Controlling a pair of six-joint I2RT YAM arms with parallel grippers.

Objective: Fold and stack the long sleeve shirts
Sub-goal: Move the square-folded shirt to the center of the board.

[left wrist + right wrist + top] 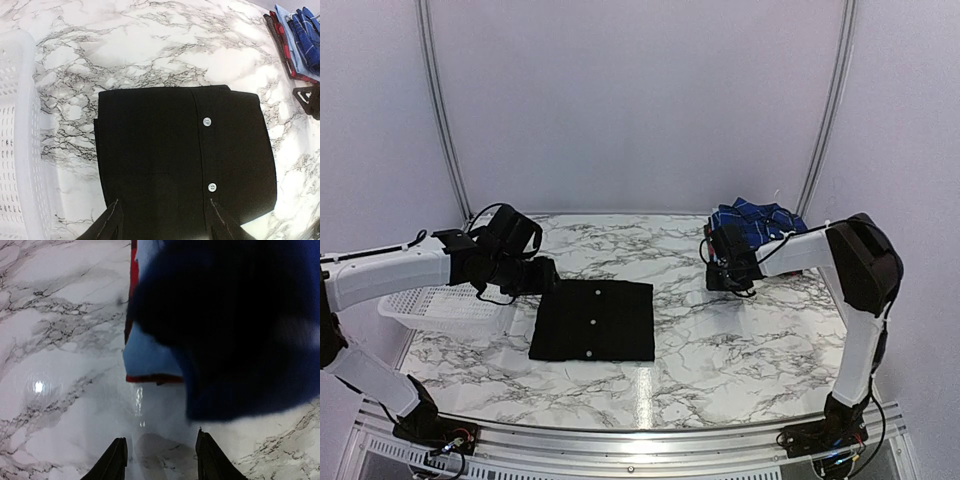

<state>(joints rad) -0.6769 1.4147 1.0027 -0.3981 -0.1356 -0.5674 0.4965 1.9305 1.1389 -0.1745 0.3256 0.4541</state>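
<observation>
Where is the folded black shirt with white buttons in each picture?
Top external: the folded black shirt sits just left of centre.
Left wrist: the folded black shirt fills the middle.
Right wrist: not in it.
Shared landmark: the pile of blue, light-blue and red shirts.

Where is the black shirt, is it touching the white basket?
Apart. Left wrist view shows bare marble tabletop between the black shirt and the white basket.

From high at the 6 o'clock edge you see the whole table, facing 12 o'clock. Your left wrist view looks down, near, on the black shirt, shared with the top view. Your right wrist view is very near the blue shirt.
</observation>
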